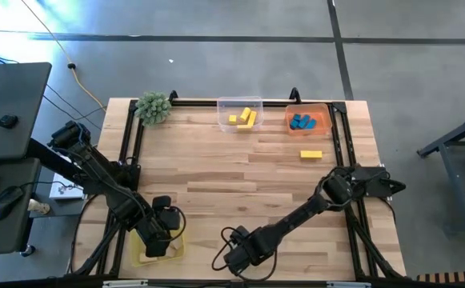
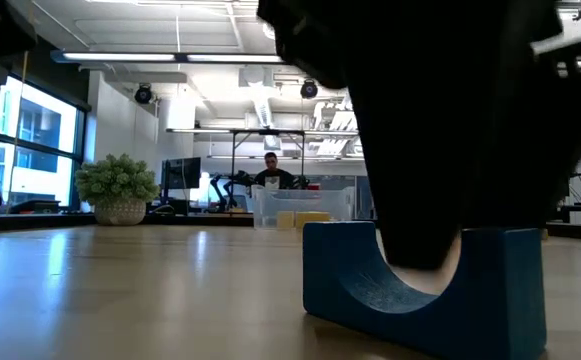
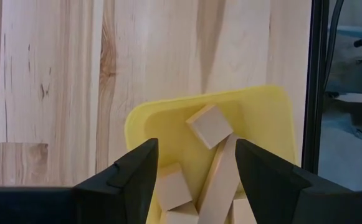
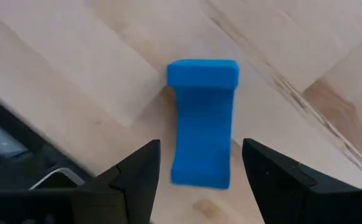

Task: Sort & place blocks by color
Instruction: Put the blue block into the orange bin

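At the near edge of the wooden counter (image 1: 248, 172), the right tool (image 4: 199, 165) hangs just above a blue arch-shaped block (image 4: 202, 122) that lies on the bare wood, its fingers spread with the block between them and untouched on either side; in the low view the same block stands with its curved hollow facing up, the dark arm filling the space above it. Toward the near left corner, the left tool (image 3: 196, 165) hovers over a yellow tray (image 3: 265, 118), fingers likewise spread and pinching nothing, and inside that tray lie several plain light-wood blocks (image 3: 210, 126), a cube and a short bar among them, some leaning on each other. Farther across the counter, on the right side, a single yellow bar block (image 1: 311, 154) lies alone on the wood. Along the far edge sit a clear tray (image 1: 241, 114) holding yellow blocks (image 1: 244, 118) and, beside it to the right, an orange tray (image 1: 308, 119) holding blue blocks (image 1: 302, 122). A green spiky plant (image 1: 154, 106) stands at the far left corner. Beyond the counter, a person (image 2: 271, 172) sits in the room. No brand, label or writing can be read anywhere.
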